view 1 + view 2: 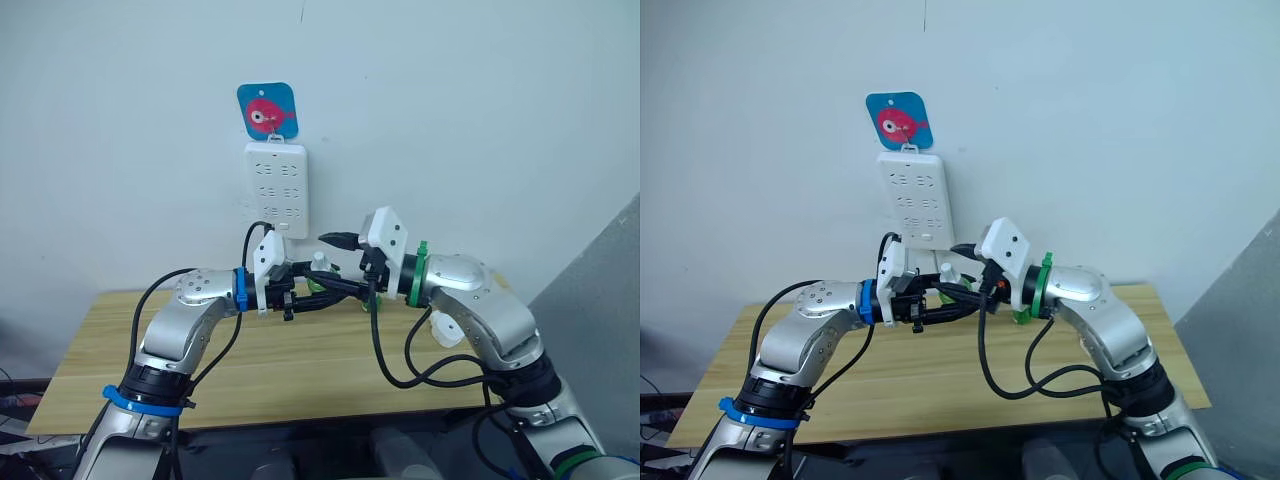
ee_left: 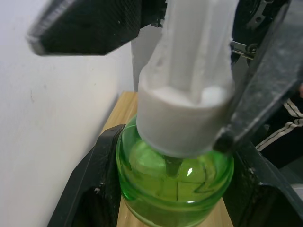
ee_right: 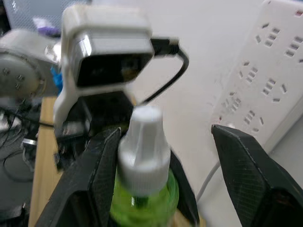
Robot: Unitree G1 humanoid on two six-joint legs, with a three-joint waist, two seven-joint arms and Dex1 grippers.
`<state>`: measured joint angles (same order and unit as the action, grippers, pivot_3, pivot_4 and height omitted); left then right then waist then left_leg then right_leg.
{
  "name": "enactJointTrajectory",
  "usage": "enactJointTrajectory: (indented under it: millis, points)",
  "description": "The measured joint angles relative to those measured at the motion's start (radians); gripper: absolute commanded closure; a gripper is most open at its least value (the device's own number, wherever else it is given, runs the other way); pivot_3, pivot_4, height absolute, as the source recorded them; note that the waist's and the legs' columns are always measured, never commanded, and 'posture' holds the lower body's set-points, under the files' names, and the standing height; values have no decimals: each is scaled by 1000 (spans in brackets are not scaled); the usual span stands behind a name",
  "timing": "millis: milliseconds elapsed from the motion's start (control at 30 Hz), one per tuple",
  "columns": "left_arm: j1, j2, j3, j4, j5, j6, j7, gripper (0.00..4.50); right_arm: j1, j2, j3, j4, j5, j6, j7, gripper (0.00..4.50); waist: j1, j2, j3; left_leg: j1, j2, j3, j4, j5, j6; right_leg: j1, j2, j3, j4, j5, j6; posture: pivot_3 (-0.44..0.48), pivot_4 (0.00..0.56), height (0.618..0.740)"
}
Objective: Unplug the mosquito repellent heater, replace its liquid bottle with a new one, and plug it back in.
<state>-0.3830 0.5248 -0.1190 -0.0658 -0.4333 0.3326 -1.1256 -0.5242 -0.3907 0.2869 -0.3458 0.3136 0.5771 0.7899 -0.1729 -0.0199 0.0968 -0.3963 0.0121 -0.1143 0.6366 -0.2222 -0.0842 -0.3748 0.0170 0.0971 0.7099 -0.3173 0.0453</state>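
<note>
Both claws meet at a green bottle above the table.

We see the bottle (image 2: 175,175) as clear green glass with liquid inside, topped by a white ribbed cap (image 3: 142,142). It hangs in the air over the wooden table (image 1: 300,370), just below the white power strip (image 1: 277,190) on the wall. The left claw (image 2: 175,189) is pinching the bottle's body between its fingers. The right claw (image 3: 189,179) is spread, its fingers either side of the cap, one close beside it and one well off. Both forearms are raised and bent inward, wrists facing each other.
</note>
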Motion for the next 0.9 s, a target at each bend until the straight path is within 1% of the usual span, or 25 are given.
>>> enactJointTrajectory:
  millis: [200,267,333,433,567,700,900]
  points:
    - [11,1,0,0,1,-12,0,2196,-2,-139,-100,26,63,19,99,1325,3,0,0,0,0,0,0,0,0,0,0,0,0,0,0,-144,35,733]
    - [17,1,0,0,1,-12,0,2196,-2,-181,-111,22,96,37,146,1325,2,0,0,0,0,0,-1,0,0,0,0,0,0,0,0,-144,35,733]
    - [18,1,0,0,1,-12,0,2196,1,-193,-112,-4,137,68,172,1325,1,0,0,1,0,0,-1,0,0,0,0,0,0,0,0,-145,37,733]
    - [18,1,1,0,1,-12,0,2196,4,-165,-101,-62,177,103,163,1325,1,0,0,1,1,0,-1,0,0,0,1,0,0,0,0,-146,39,733]
    - [18,2,1,-1,0,-12,0,2196,4,-50,-15,-74,134,106,60,1325,1,0,0,1,1,1,-1,0,0,0,1,0,0,0,0,-146,38,733]
    - [19,3,1,-1,0,-12,0,2196,-8,24,32,-49,68,93,-23,1325,2,0,0,0,0,0,-1,0,0,0,0,1,-1,0,0,-146,38,733]
    - [19,2,0,-2,0,-12,0,2196,-40,89,51,2,20,85,-75,1325,2,0,0,0,0,0,-1,0,0,0,0,0,-1,0,0,-144,38,733]
